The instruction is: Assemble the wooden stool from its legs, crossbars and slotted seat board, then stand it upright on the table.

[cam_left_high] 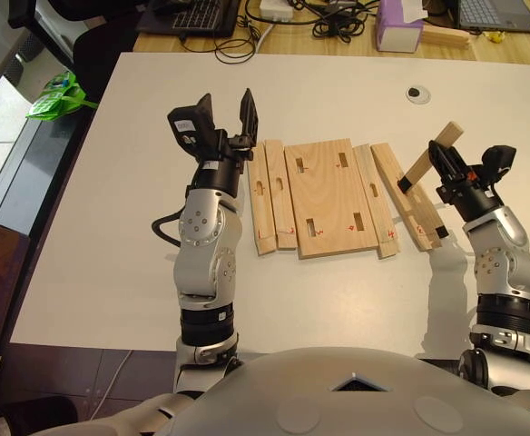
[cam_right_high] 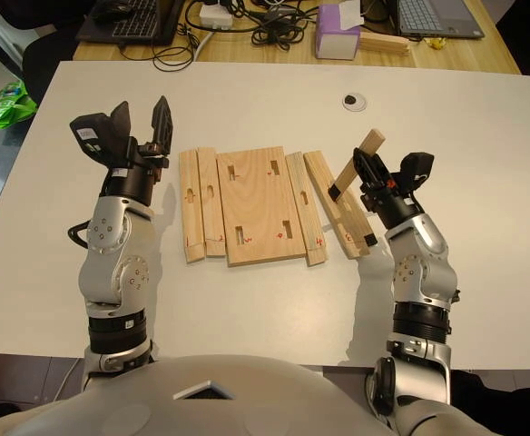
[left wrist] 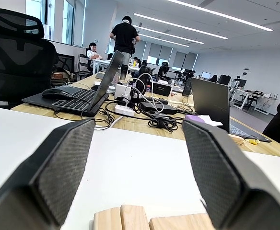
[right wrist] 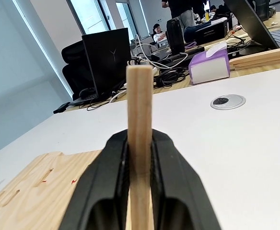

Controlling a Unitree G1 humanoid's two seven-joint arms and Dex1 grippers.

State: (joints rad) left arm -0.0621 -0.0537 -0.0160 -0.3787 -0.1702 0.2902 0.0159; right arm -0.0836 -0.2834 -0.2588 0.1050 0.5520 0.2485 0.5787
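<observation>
The stick (cam_left_high: 428, 160) sat clamped between my right jaws, gripped partway along its length, tilted, with its far end poking up past the fingertips. Beside those jaws lay one slat on the counter (cam_left_high: 111, 263). Further inward lay the slotted board (cam_left_high: 330, 195), flat, with another slat (cam_left_high: 377, 202) against its edge on the side toward the right jaws. My left jaws stood wide apart and empty, raised off the counter, and a pair of slats (cam_left_high: 265, 204) lay just to their inner side, between them and the board.

I judged the stick light, stiff and dry, so the pads should bite well on its flat faces. Being thin, it could pivot in the grip if pushed off-axis. For seating it in a slot, I would take hold closer to the entering end.
</observation>
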